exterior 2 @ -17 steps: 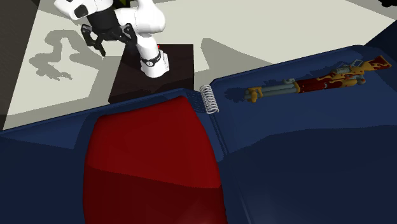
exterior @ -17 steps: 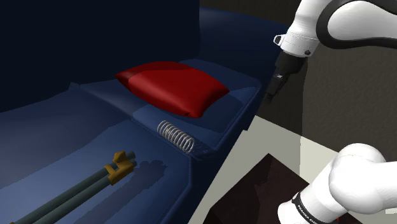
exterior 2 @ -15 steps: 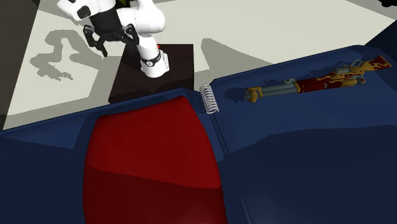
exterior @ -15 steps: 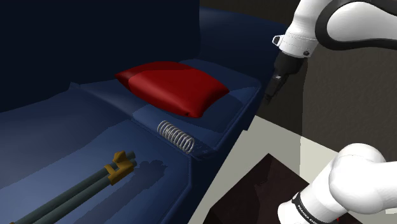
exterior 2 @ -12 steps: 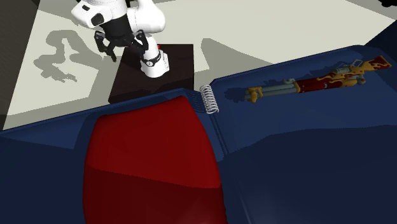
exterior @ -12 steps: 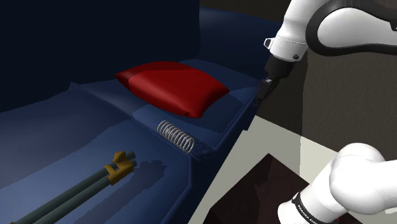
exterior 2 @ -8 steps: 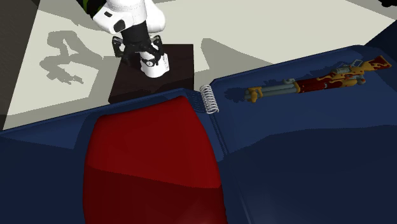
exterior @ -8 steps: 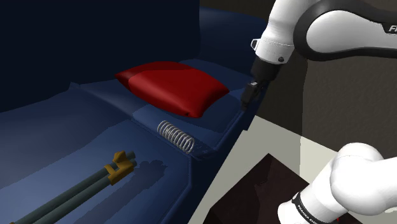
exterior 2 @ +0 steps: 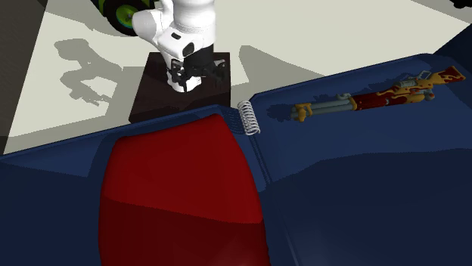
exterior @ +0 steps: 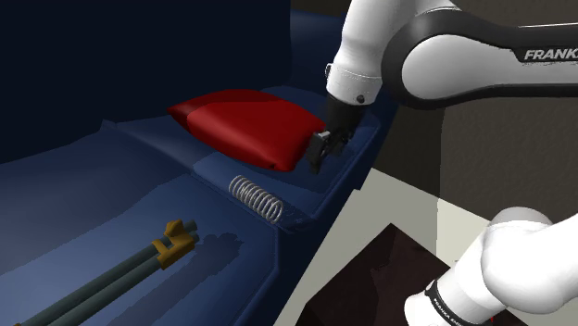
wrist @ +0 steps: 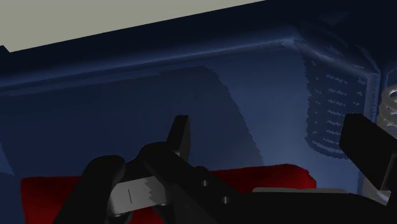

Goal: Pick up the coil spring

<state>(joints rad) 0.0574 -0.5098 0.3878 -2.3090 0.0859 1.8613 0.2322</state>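
The coil spring (exterior: 255, 196) (exterior 2: 249, 117) is a short silver-grey coil. It lies on its side near the front edge of the dark blue sofa seat (exterior: 111, 185), just below the red cushion (exterior: 250, 125). My black gripper (exterior: 320, 154) (exterior 2: 187, 72) hangs above the seat beside the red cushion's end. It is up and to the shoulder view's right of the spring and apart from it. In the wrist view the gripper (wrist: 273, 130) is open, with nothing between its fingers (wrist: 181, 137). The spring's coils (wrist: 389, 108) peek out beside the other finger.
A long toy rifle with a brass-coloured part (exterior: 171, 241) (exterior 2: 378, 97) lies on the seat further along the sofa. The sofa's backrest (exterior: 139, 56) rises behind. The dark stand (exterior 2: 151, 102) sits on pale floor (exterior 2: 302, 38) in front of the sofa's edge.
The arm has swung toward the shoulder view's left and lower, carrying the gripper from beyond the sofa's end to over the seat beside the red cushion. The spring has not moved.
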